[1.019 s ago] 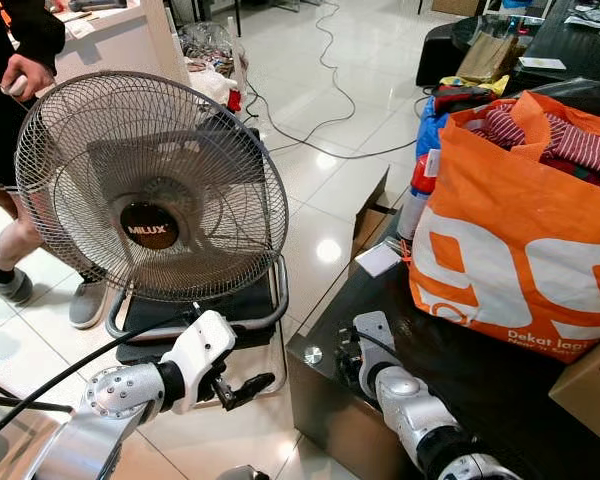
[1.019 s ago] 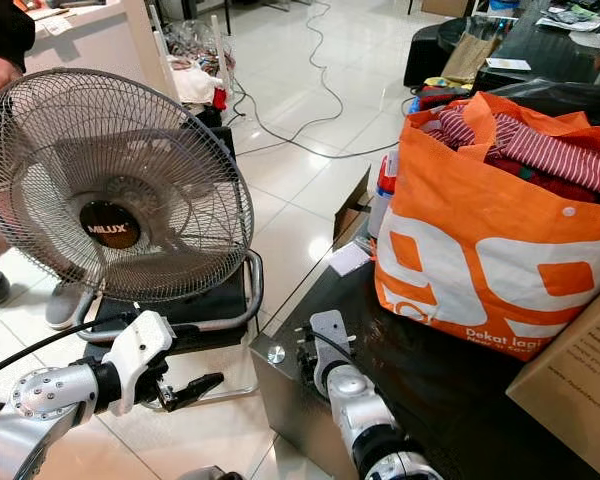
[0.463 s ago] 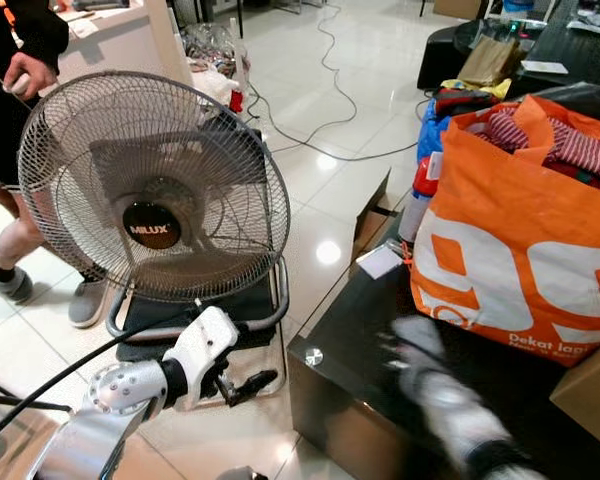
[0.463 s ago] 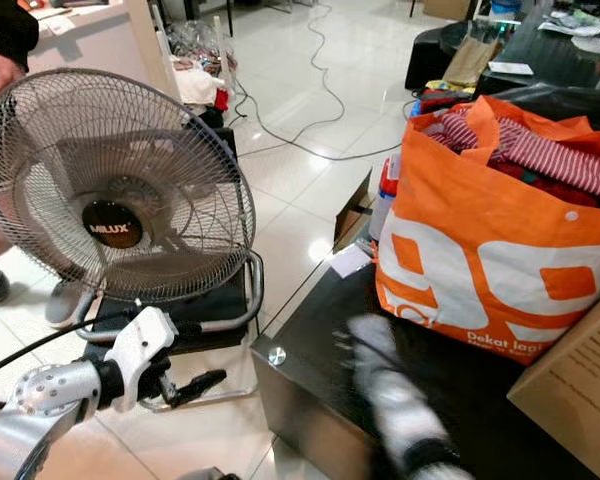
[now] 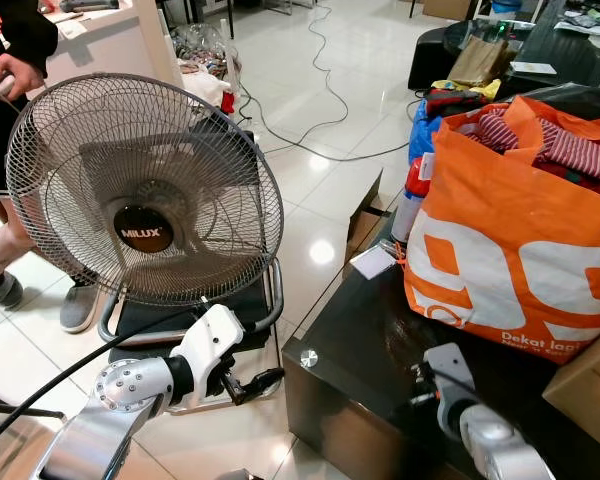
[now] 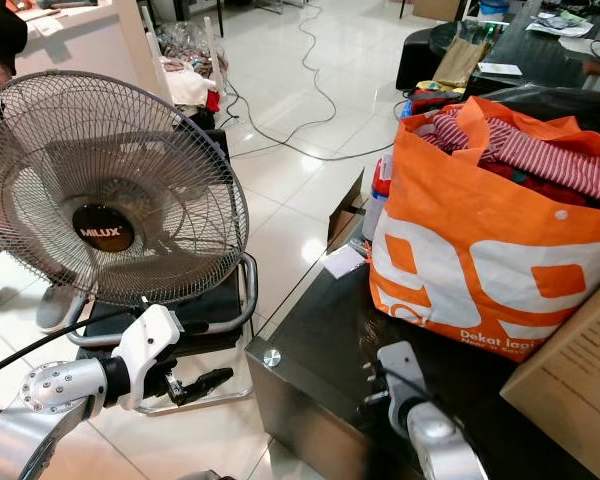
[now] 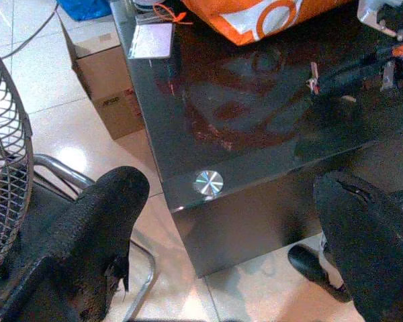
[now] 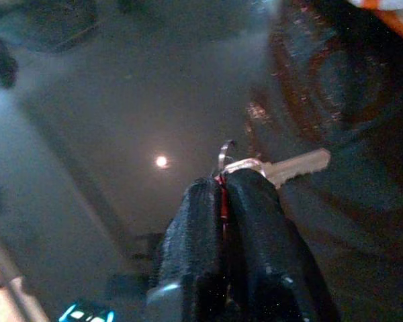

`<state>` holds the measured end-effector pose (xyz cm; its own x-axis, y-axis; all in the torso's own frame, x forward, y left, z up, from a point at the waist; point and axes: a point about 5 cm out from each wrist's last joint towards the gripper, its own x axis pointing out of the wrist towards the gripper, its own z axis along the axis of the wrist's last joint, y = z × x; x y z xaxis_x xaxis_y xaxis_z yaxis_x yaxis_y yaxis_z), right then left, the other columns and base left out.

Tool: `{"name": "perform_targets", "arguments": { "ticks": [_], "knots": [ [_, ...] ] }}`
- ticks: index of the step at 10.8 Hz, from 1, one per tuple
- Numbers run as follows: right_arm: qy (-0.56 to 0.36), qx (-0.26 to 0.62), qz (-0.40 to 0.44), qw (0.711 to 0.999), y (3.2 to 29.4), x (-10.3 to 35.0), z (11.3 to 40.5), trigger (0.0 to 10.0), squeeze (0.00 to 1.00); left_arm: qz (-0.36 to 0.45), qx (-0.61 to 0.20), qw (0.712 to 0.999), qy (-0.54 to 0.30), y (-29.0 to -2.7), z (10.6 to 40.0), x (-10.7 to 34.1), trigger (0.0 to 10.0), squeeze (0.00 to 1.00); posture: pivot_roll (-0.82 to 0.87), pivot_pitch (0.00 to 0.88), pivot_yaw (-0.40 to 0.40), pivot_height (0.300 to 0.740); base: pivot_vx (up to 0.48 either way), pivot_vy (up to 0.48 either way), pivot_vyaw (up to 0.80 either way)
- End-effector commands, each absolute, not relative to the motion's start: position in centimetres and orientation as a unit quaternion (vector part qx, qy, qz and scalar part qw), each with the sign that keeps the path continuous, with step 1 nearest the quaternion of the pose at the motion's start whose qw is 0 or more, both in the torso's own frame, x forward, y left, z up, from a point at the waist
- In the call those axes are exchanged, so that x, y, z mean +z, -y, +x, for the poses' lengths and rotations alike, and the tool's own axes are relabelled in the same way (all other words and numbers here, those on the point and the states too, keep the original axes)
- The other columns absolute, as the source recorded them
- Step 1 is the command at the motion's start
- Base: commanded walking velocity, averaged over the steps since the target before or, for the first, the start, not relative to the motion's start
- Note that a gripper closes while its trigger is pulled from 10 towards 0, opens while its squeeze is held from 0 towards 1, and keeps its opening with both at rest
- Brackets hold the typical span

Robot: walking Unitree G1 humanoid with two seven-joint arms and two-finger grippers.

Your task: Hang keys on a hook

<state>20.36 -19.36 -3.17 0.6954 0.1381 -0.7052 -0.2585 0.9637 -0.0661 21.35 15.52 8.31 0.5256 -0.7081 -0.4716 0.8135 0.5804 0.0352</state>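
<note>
Keys point(image 8: 282, 169) are pinched between the pressed-together fingers point(image 8: 255, 221) of the right gripper point(image 8: 223, 194), a silver key blade and a loop of ring being seen past the fingertips, just above the dark glossy top of the black table point(image 5: 355, 330). The right gripper is seen at the near edge of that table, on the right of the scene, with its silver arm point(image 5: 490, 445) rising from the near side. The left gripper point(image 5: 252, 381) is held low over the tiled floor point(image 5: 320, 170) to the left of the table's near corner; its two black fingers point(image 7: 104, 221) are seen spread wide apart, with nothing between them. A large orange bag point(image 5: 510, 250) stuffed with striped clothes point(image 5: 570, 145) is stood on the far right of the table, and a cardboard box point(image 5: 590, 385) is set at the table's right edge, just beside the bag. A white card point(image 5: 377, 262) is laid at the table's far left edge, near the bag. A round fan point(image 5: 145, 190) with a wire grille, marked MILUX, is stood on a black chair to the left, beyond the left gripper. A person point(image 5: 10, 60) in dark clothing is seen at the far left, behind the fan. A cable point(image 5: 325, 70) is trailed across the floor at the far side.
</note>
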Motion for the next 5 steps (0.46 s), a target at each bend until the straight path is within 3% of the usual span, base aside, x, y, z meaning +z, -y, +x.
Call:
{"name": "perform_targets", "arguments": {
  "ticks": [1, 2, 3, 5],
  "knots": [
    [-0.353, 0.121, -0.061, 0.926, 18.4, -2.1, 20.9, 10.0, 0.14, 0.114, -0.451, 0.864, -0.192, -15.2, 21.5, 8.9, 10.0, 0.06, -0.02, 0.0, 0.056, 0.74, 0.0, 0.0, 0.0],
    [-0.346, 0.123, -0.068, 0.928, 18.3, -1.6, 21.0, 10.0, 0.93, 0.11, -0.452, 0.865, -0.186, -15.1, 21.6, 9.1, 10.0, 0.07, -0.02, 0.0, 0.056, 0.74, 0.0, 0.0, 0.0],
    [-0.336, 0.119, -0.085, 0.931, 18.4, -1.1, 21.4, 10.0, 1.0, 0.102, -0.453, 0.868, -0.177, -15.0, 21.8, 9.4, 10.0, 0.07, -0.02, 0.0, 0.052, 0.74, 0.0, 0.0, 0.0],
    [-0.332, 0.128, -0.097, 0.929, 18.0, -0.6, 21.7, 10.0, 1.0, 0.096, -0.461, 0.865, -0.176, -14.9, 21.9, 9.5, 10.0, 0.06, -0.02, 0.0, 0.051, 0.74, 0.0, 0.0, 0.0]
  ]
}}
